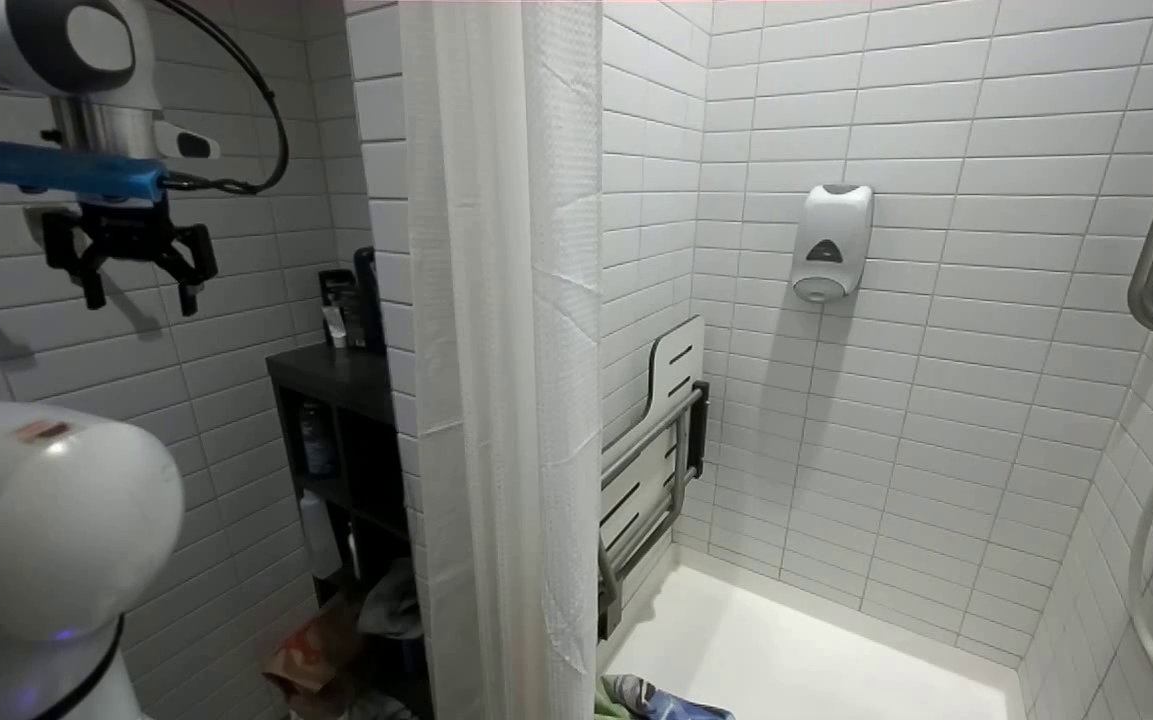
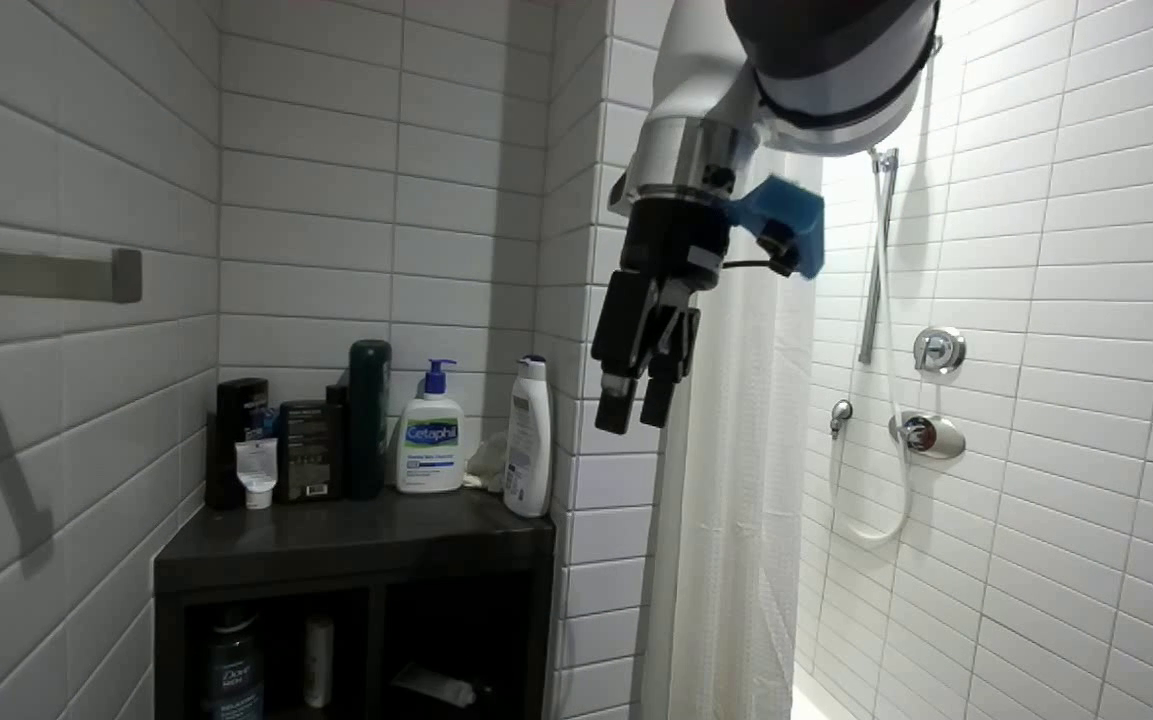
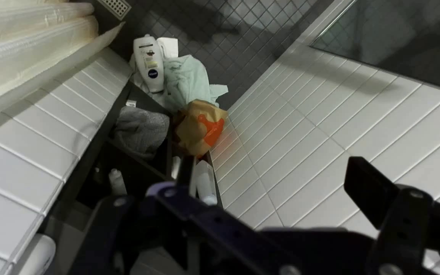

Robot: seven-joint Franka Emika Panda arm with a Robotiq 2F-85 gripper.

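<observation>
In an exterior view the empty jaws hung wide before the tiled wall (image 1: 226, 450); in an exterior view the white bottle (image 2: 528, 440), seemingly nearest, stood at the desk's (image 2: 356, 550) end, probably slippery and squeezable, best held round its middle; the wrist view showed a paper bag (image 3: 197, 130) lower down.

In an ext. view, shelf unit (image 2: 356, 565) at lower L of frame, pump bottle (image 2: 431, 447) on top, capped bottle (image 2: 529, 445) to its R. Gripper (image 2: 636, 408) near ctr., curtain (image 2: 736, 490) behind.
</observation>
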